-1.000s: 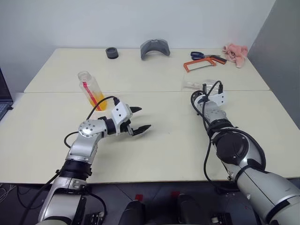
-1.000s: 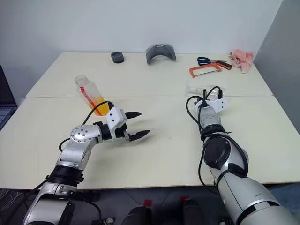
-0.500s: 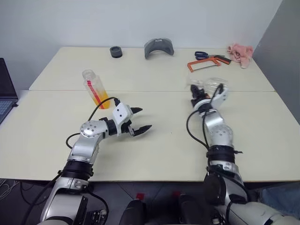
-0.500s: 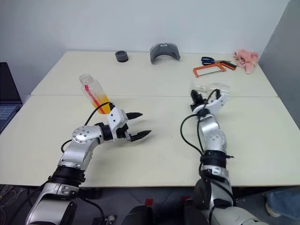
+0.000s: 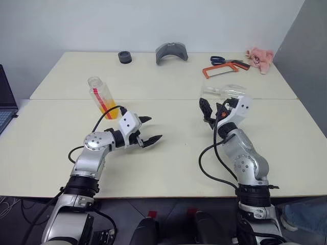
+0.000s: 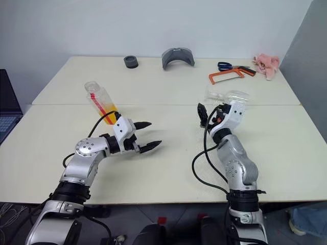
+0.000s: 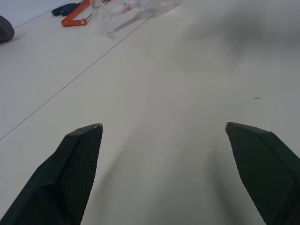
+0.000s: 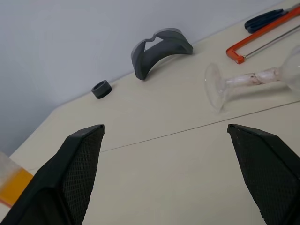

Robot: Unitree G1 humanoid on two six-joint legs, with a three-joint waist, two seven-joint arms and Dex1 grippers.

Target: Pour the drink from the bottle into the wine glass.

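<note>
Between the right gripper's [image 5: 213, 109] spread, empty fingers [image 8: 79, 173] and the desk's [image 5: 179, 153] far edge, the wine glass [image 5: 225, 91] lies on its side near the seam: thin, brittle, prone to roll, best taken gently by the stem. The left gripper [image 5: 147, 128] is also released. Behind it, the plastic bottle [image 5: 101, 97] of orange drink [image 5: 106, 108] stands upright; light, slightly squashy, it is best gripped mid-body.

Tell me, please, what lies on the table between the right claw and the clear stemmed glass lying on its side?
Nothing: in the right wrist view, only bare cream tabletop separates the open right claw from the toppled glass.
</note>
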